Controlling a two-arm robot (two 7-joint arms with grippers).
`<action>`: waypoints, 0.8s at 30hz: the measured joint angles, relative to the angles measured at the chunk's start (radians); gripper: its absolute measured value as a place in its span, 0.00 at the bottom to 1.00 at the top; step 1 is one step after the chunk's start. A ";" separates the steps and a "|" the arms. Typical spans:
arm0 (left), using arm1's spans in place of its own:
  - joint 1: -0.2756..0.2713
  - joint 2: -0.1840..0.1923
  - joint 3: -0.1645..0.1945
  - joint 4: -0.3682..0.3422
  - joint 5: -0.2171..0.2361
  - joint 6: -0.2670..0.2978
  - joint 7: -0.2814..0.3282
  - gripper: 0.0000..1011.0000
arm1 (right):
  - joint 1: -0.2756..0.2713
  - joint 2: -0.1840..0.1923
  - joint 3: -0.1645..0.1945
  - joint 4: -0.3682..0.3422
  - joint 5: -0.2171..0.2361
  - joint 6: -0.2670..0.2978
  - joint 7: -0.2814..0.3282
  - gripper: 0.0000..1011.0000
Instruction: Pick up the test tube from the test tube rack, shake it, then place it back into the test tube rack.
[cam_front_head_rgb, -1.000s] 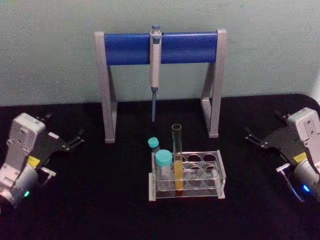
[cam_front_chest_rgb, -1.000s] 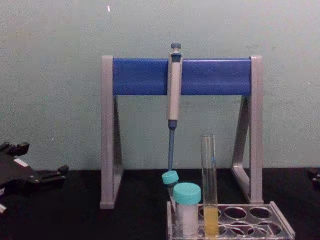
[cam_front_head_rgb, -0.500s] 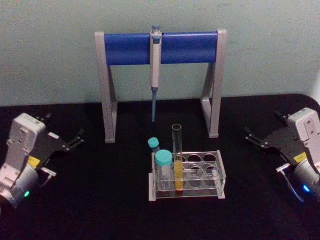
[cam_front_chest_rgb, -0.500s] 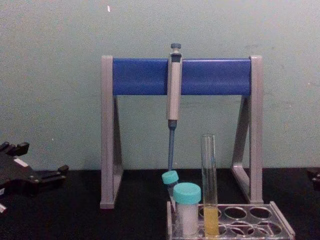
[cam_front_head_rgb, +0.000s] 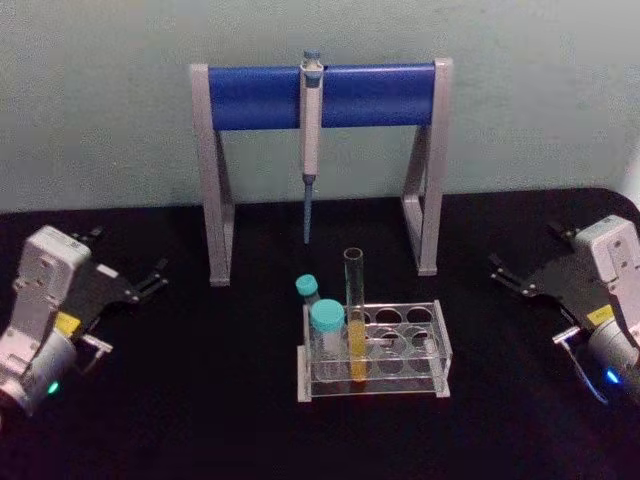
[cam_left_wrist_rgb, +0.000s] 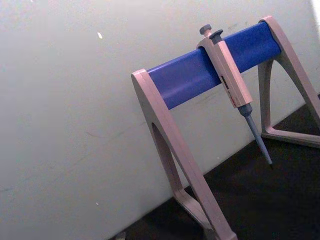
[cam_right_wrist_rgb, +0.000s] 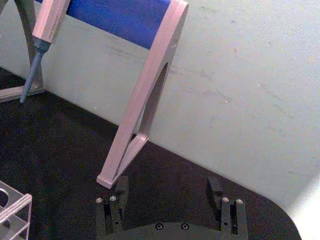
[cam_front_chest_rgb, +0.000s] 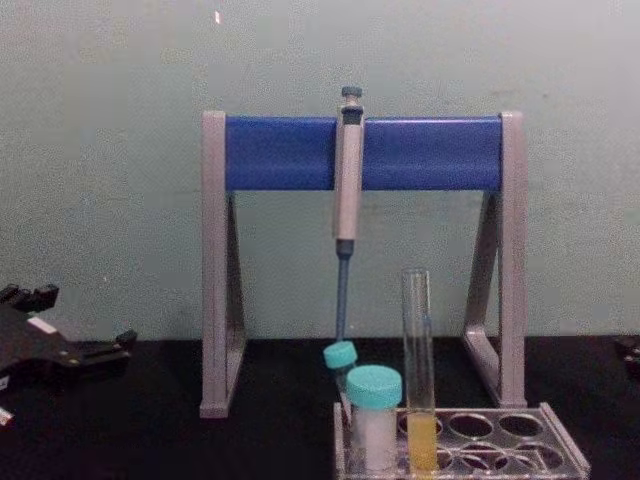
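At the middle of the black tabletop (cam_front_head_rgb: 200, 400), the test tube (cam_front_head_rgb: 354, 300) stands upright in the test tube rack (cam_front_head_rgb: 428, 312), just beside a teal-capped tube (cam_front_head_rgb: 326, 320). The left claw (cam_front_head_rgb: 125, 255) sits well off to its left and the right claw (cam_front_head_rgb: 527, 252) well off to its right, both with fingers spread and empty.

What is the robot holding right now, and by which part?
Nothing is held. The left gripper and right gripper are open, away from the test tube standing in the test tube rack.
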 joint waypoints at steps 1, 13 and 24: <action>0.000 0.000 0.000 0.000 0.000 0.000 0.000 0.99 | 0.000 0.000 0.000 0.000 0.000 0.000 0.000 0.99; 0.000 0.000 0.000 0.000 0.000 0.000 0.000 0.99 | -0.006 -0.004 0.008 -0.011 -0.004 0.002 0.011 0.99; 0.000 0.000 0.000 0.000 0.000 0.000 0.000 0.99 | -0.069 0.006 0.050 -0.101 0.057 0.025 0.091 0.99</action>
